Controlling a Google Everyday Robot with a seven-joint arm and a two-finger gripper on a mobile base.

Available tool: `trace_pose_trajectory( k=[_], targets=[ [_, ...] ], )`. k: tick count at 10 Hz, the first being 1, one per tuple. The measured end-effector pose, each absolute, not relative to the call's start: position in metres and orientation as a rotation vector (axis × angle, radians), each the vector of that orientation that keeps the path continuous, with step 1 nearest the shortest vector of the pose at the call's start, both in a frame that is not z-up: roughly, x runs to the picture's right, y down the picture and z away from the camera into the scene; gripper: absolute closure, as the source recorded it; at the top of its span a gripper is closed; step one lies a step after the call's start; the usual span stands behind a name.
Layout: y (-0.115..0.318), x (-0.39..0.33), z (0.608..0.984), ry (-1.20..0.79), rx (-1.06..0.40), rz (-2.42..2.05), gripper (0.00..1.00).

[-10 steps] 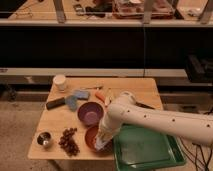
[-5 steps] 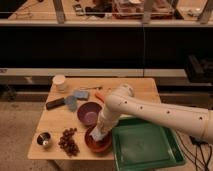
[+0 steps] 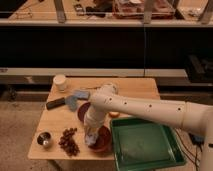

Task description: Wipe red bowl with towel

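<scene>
the white arm comes in from the right edge, where its base is cut off, and bends down over the near middle of the wooden worktop. the gripper points down into the red bowl, which sits near the worktop's near edge, just left of the green tray. a pale towel shows under the gripper, inside the bowl on its left side; the jaws are hard to make out against the cloth, but they are closed, probably on it. most of the bowl's far rim is covered by the forearm.

behind it a second, darker bowl is partly hidden by the arm; only its left rim shows. a small orange thing peeks out just under the arm, too little of it visible to name. to the far left stand a white cup, a blue sponge and another bluish piece beside it, with a dark flat object to their left that is hard to make out. at the near left are a small metal cup and a cluster of dark round things, perhaps grapes. the tray's near right corner runs over the worktop edge. shelves behind are dim, their contents unclear.
</scene>
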State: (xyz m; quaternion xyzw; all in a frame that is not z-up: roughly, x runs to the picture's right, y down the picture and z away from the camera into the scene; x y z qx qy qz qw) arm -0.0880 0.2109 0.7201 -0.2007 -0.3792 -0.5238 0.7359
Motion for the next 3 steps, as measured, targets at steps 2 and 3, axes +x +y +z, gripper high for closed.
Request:
trace_pose_trajectory(
  k=[2, 3],
  targets=[
    [0.227, -0.084, 0.704, -0.867, -0.439, -1.172, 1.00],
    [0.233, -0.076, 0.699, -0.873, -0.440, -1.173, 1.00]
  ],
)
